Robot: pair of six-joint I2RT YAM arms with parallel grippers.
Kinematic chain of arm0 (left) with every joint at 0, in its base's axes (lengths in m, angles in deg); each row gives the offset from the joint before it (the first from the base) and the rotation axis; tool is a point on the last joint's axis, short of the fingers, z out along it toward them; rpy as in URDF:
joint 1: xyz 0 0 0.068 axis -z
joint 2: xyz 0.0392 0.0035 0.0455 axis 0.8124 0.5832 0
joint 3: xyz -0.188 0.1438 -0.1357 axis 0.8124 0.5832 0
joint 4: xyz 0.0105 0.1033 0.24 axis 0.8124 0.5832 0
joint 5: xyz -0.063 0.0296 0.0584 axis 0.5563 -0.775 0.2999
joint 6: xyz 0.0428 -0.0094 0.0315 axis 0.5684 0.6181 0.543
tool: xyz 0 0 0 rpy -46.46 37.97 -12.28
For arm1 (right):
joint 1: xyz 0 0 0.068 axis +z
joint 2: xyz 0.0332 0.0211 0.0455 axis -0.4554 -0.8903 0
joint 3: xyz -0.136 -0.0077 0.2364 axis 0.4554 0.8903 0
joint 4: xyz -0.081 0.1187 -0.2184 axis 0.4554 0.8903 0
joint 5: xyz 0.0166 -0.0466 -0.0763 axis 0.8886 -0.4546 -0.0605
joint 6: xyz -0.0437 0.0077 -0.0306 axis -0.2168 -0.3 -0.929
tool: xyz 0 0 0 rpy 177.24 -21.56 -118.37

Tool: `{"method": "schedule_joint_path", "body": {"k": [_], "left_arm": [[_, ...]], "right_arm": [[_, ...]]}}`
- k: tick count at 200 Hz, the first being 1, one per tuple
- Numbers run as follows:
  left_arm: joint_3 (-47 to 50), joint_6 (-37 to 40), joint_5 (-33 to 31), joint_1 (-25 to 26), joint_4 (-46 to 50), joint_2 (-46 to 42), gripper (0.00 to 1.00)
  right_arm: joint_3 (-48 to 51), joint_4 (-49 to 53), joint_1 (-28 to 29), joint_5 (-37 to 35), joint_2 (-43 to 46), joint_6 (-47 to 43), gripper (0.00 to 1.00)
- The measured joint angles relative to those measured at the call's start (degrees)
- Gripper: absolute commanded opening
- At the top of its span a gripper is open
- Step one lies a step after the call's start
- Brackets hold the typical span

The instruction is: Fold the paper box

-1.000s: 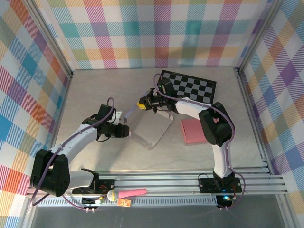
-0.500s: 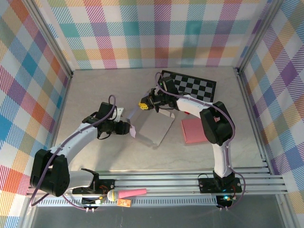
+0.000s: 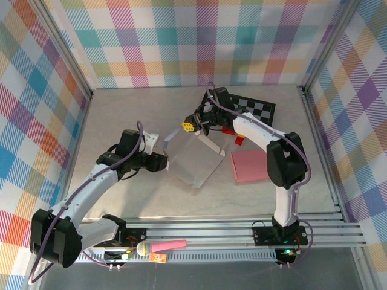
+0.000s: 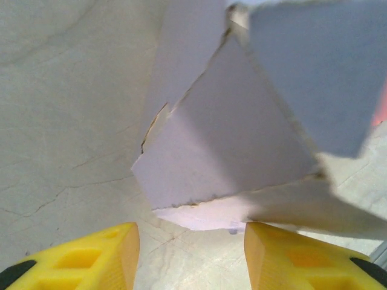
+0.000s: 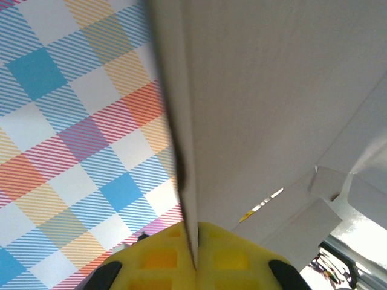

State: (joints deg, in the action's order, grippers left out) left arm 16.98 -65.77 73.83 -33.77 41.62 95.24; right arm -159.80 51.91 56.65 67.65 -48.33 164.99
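- White card: the paper box [image 3: 195, 162] sits at the centre of the top view, one panel lifted toward the upper left.
- The step looks like raising a wall. Next, the left gripper [image 3: 163, 163] needs to close on the near flap and crease it.
- The right gripper [image 3: 188, 127], its arm reaching in from the right, is clamped on the lifted panel's edge.
- The left gripper, arm bent low, has its fingers [image 4: 91, 257] apart, the flap just ahead of them.

I count one paper box [image 3: 192, 160]; one pink pad [image 3: 249, 166]; one chequered mat [image 3: 259, 109]; two hands: left hand [image 3: 164, 162], right hand [image 3: 189, 127].
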Motion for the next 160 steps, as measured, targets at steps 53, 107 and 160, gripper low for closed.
{"method": "schedule_joint_path", "body": {"k": [53, 107, 160], "left_arm": [[-1.90, 4.94, -0.11, 0.00, 1.70, 1.60, 0.49], [-2.73, 5.25, 0.07, 0.11, 1.22, 1.97, 0.49], [-3.15, 4.63, -0.76, 1.90, -0.79, 2.97, 0.49]], "right_arm": [[0.20, 1.53, -0.74, 0.59, 2.62, 0.28, 0.00], [0.76, 1.36, -0.74, 0.83, 2.71, 1.55, 0.00], [1.79, 0.07, -0.74, 0.83, 2.71, 3.37, 0.00]]}}
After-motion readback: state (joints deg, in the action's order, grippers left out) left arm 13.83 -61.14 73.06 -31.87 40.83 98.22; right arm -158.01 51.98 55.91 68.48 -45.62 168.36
